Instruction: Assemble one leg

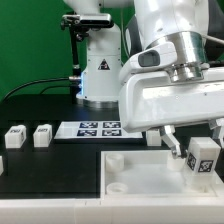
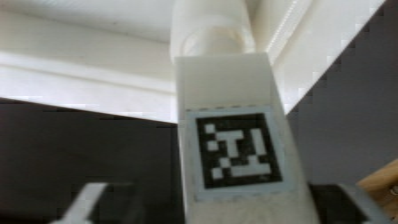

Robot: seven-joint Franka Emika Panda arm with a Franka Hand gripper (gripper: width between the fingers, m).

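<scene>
the arm [image 1: 165, 40] comes in from the upper right of the exterior view, its bulky white wrist tipped down toward the lower right corner. the gripper [image 1: 193, 148] is half open at the leg [image 1: 200, 158], which stands with its tag facing the camera, on the large white board [image 1: 135, 182] at the bottom of the frame.

only the exterior view shows the surroundings: the black table [image 1: 50, 175], the marker board [image 1: 97, 128] at centre, and at the left edge one tagged block [image 1: 14, 136] with a second block [image 1: 42, 134] beside it, both well apart from the gripper.

the wrist view alone gives the leg close up: its square tag [image 2: 237, 150] sharp enough to see the pattern, a round peg [image 2: 214, 42] on the far end, and a pale fingertip [image 2: 84, 203] on each side of the block.
</scene>
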